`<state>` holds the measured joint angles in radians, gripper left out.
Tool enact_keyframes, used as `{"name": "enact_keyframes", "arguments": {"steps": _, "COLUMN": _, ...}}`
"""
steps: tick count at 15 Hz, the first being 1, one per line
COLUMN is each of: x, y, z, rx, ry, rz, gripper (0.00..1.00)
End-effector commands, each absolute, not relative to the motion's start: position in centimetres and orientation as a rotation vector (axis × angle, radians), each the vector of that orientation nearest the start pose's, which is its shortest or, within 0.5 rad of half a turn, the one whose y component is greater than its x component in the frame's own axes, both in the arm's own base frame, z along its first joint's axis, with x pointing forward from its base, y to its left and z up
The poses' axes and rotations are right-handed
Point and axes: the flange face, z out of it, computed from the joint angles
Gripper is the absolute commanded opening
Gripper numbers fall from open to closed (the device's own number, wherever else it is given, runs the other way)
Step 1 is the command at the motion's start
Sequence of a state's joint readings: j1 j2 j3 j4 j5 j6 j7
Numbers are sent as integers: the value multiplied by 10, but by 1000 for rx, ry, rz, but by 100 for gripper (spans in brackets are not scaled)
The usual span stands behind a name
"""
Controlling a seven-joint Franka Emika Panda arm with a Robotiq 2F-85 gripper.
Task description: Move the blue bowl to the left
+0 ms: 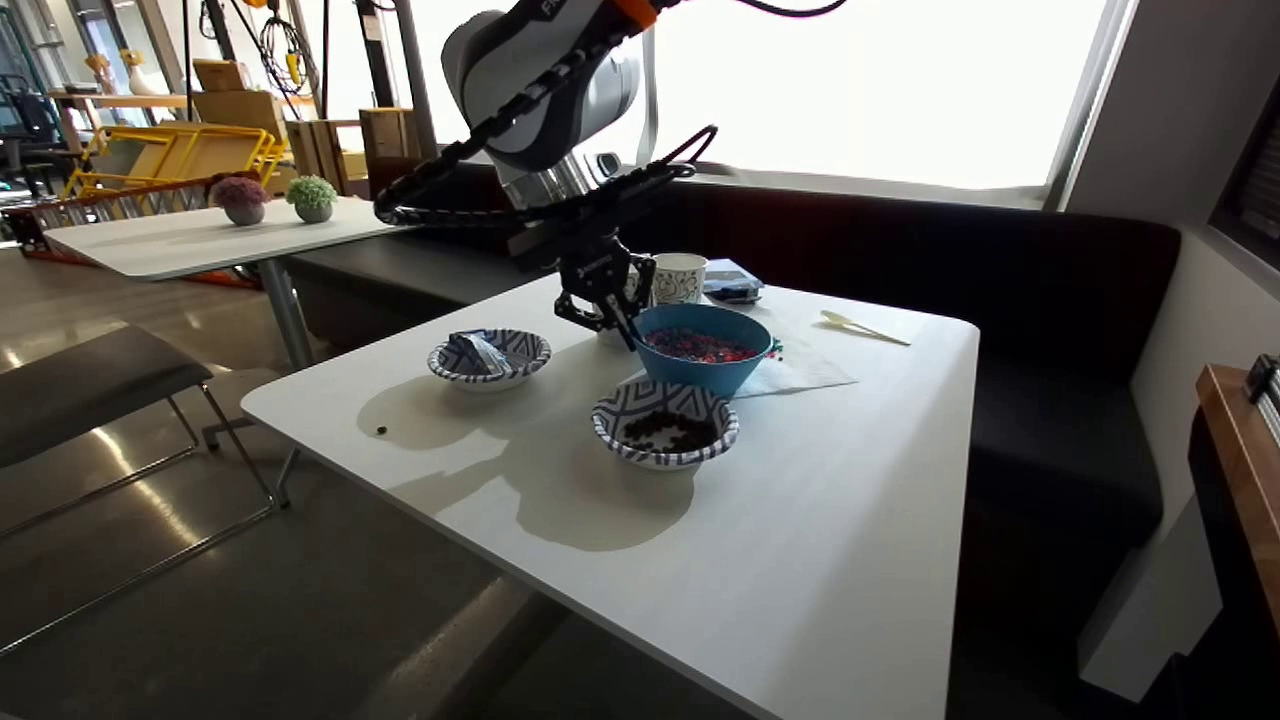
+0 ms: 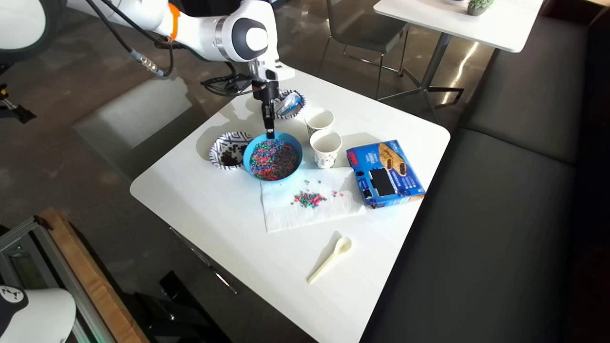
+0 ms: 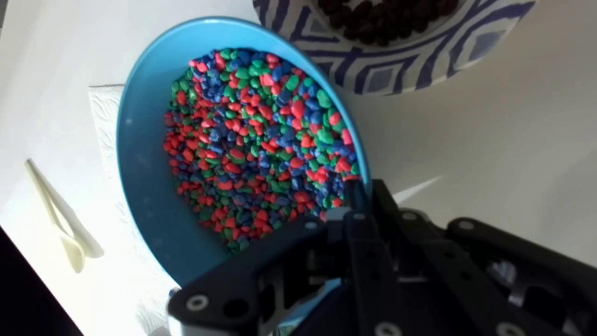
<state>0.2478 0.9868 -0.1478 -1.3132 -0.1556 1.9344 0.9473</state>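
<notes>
The blue bowl (image 1: 700, 376) is filled with small red, green and blue pebbles. It shows in both exterior views (image 2: 247, 161) and fills much of the wrist view (image 3: 147, 149). My gripper (image 3: 366, 191) is closed on the bowl's rim, one finger inside and one outside. In an exterior view the fingers (image 1: 630, 335) come down at the bowl's side; they also show at its rim in an exterior view (image 2: 270, 134). The bowl stands about upright; I cannot tell whether its base touches the table.
A patterned bowl with dark beans (image 2: 230, 148) stands close beside the blue bowl. Another patterned bowl with packets (image 2: 289, 104), two paper cups (image 2: 325, 147) (image 2: 319, 119), a blue box (image 2: 386, 174), a napkin with loose pebbles (image 2: 286, 214) and a spoon (image 2: 330, 259) are on the table.
</notes>
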Motion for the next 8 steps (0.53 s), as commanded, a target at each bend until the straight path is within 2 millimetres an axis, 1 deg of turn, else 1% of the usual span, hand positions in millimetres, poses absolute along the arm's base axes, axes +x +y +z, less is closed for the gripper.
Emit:
{"name": "enact_keyframes", "arguments": {"steps": 1, "x": 688, "y": 85, "z": 135, "rx": -3362, "ry": 1306, "rz": 336, "gripper": 2}}
{"name": "enact_keyframes", "arguments": {"steps": 4, "x": 688, "y": 86, "z": 137, "rx": -3381, "ry": 1312, "rz": 353, "gripper": 2}}
{"name": "enact_keyframes", "arguments": {"steps": 8, "x": 693, "y": 83, "z": 143, "rx": -3412, "ry": 1298, "rz": 354, "gripper": 2}}
